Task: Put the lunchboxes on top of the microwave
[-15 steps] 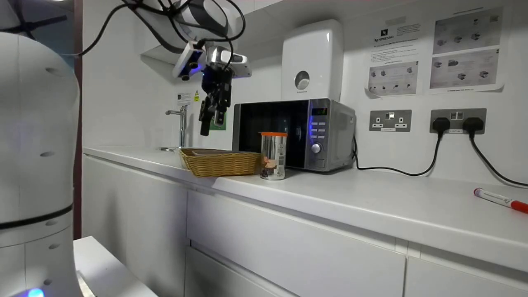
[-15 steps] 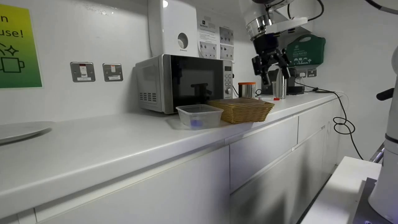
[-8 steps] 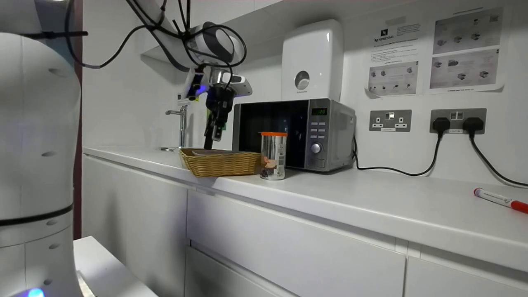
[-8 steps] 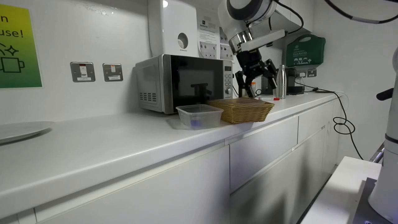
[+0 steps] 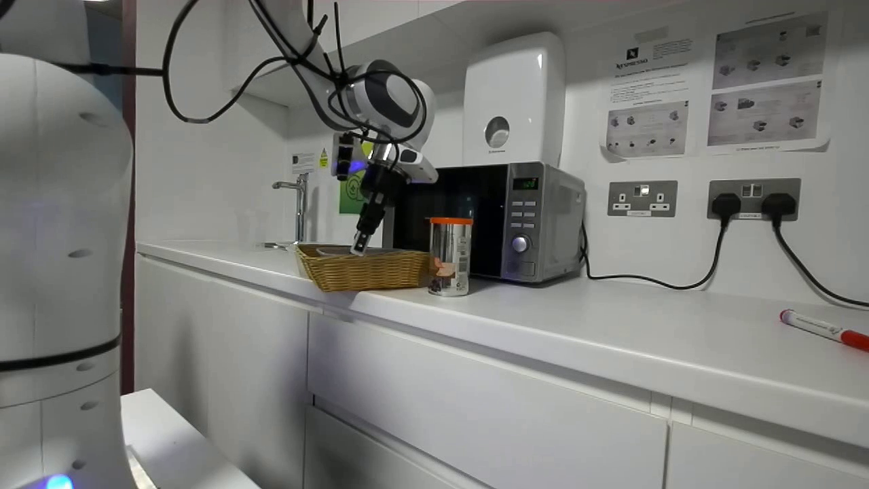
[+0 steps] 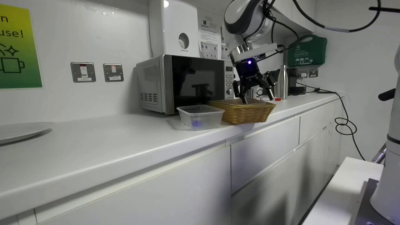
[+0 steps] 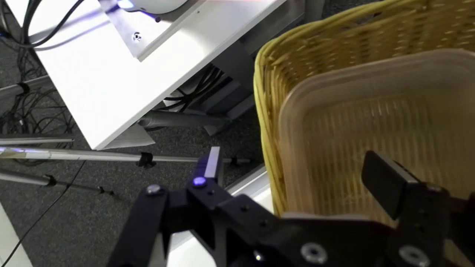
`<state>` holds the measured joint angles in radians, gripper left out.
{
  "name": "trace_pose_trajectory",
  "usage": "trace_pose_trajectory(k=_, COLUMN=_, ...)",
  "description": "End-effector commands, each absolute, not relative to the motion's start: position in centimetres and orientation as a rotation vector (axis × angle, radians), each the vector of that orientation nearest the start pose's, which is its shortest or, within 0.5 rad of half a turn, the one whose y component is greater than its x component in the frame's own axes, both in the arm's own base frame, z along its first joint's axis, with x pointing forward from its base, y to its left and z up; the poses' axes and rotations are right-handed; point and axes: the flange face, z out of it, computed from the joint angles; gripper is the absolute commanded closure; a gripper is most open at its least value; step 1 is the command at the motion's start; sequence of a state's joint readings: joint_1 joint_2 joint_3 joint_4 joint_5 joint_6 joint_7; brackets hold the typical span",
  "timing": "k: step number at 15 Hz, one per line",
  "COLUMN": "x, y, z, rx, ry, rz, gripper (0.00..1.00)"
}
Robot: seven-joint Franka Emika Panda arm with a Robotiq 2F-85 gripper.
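Observation:
The tan-yellow wicker basket stands at the counter's front edge before the microwave; it also shows in an exterior view [image 6: 250,114] and the wrist view [image 7: 315,44]. A pale translucent lunchbox [image 7: 334,122] lies inside it. A clear plastic tub [image 6: 201,118] stands beside the basket. The silver-grey microwave [image 6: 200,81] is behind them; its control panel shows in an exterior view [image 5: 524,227]. My gripper [image 7: 293,159] is open and empty, low over the basket's rim. One finger is above the translucent lunchbox, the other outside the rim. Whether the fingers touch anything is unclear.
A silver can with an orange lid [image 5: 449,255] stands beside the basket, near the microwave. A white wall-mounted appliance [image 5: 514,102] is above and behind the microwave. A plate [image 6: 23,131], a metal bottle [image 6: 282,82] and a red marker [image 5: 825,328] lie along the counter.
My gripper has come down from above to the basket's rim and tilted, staying open. The basket, the tub and the microwave have not moved.

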<state>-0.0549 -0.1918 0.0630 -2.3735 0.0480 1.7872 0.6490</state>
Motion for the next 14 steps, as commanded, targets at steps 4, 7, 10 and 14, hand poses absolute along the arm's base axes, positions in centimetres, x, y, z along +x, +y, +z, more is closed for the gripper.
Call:
trace_pose_trajectory(k=4, x=43.27, y=-1.08, z=37.88, rx=-2.817, ry=1.136, rz=0.589, gripper=0.47)
trace_pose_trajectory(k=7, x=43.26, y=-1.24, z=38.08, rx=-2.802, ry=1.137, rz=0.574, gripper=0.71)
trace_pose_trajectory(k=10, x=43.27, y=-1.24, z=38.2, rx=-2.799, ry=1.133, rz=0.568, gripper=0.94)
trace_pose_trajectory(k=14, x=43.32, y=-1.22, z=38.5, rx=-2.793, ry=1.126, rz=0.557, gripper=0.98)
